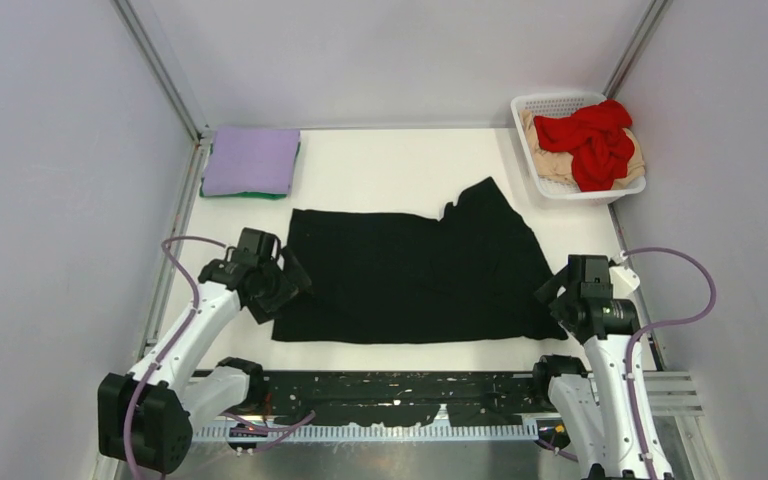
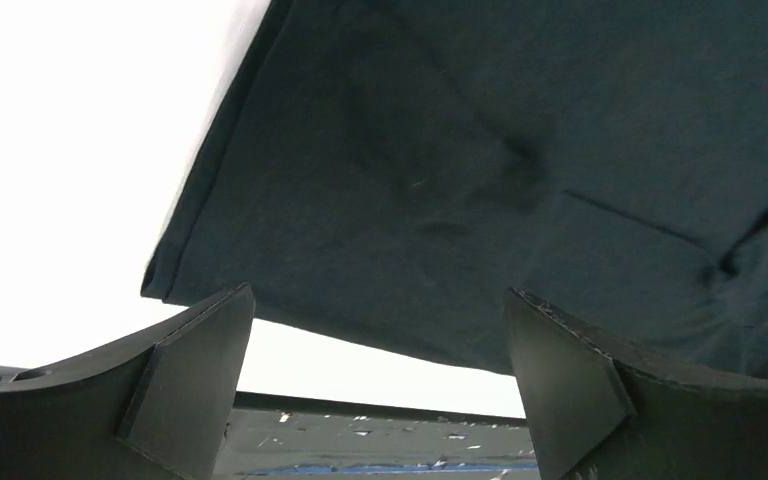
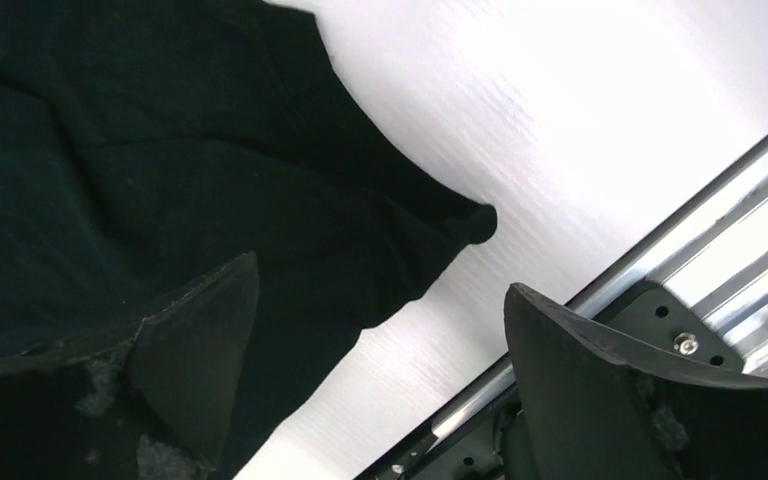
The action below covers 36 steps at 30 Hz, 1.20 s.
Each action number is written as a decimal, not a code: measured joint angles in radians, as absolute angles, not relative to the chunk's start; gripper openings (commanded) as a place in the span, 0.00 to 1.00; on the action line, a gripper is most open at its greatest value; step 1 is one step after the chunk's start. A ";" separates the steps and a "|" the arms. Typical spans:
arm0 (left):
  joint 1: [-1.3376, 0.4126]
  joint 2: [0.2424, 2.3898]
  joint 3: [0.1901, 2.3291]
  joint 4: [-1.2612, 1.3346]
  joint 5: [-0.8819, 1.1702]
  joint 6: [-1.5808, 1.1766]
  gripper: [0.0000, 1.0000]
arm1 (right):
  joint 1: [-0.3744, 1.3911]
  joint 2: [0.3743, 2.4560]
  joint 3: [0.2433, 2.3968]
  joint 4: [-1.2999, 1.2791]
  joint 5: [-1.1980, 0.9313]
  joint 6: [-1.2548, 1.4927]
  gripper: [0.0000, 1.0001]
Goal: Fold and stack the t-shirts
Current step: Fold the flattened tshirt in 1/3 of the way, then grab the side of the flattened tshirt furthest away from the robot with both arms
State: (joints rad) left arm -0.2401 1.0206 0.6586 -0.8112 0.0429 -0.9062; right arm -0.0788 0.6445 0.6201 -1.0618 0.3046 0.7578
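A black t-shirt (image 1: 410,275) lies spread flat on the white table, one sleeve pointing to the back. My left gripper (image 1: 285,285) is open and empty at its near left corner, just above the hem (image 2: 360,330). My right gripper (image 1: 550,300) is open and empty over the shirt's near right corner (image 3: 460,225). A folded lavender t-shirt (image 1: 252,160) lies on a folded green one (image 1: 245,194) at the back left. A red t-shirt (image 1: 590,140) and a beige one (image 1: 550,165) lie crumpled in the basket.
The white lattice basket (image 1: 560,102) stands at the back right corner. Grey walls close in the table on three sides. A metal rail (image 3: 660,240) runs along the right edge, and a dark perforated strip (image 1: 400,395) along the near edge.
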 measured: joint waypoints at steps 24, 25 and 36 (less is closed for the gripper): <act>-0.117 2.030 1.600 -0.601 -0.053 -0.672 0.99 | -0.079 0.824 0.674 -0.486 -0.064 0.456 0.95; -0.117 2.062 1.636 -0.616 -0.053 -0.667 0.99 | -0.079 0.834 0.673 -0.486 -0.070 0.451 0.95; -0.115 2.144 1.711 -0.683 -0.001 -0.646 0.99 | -0.079 0.842 0.670 -0.475 -0.083 0.420 0.96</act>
State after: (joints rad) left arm -0.1154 2.1445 1.7107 -0.6830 -0.0006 -0.6460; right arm -0.0788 0.8425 0.6704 -0.4747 -0.0826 0.4202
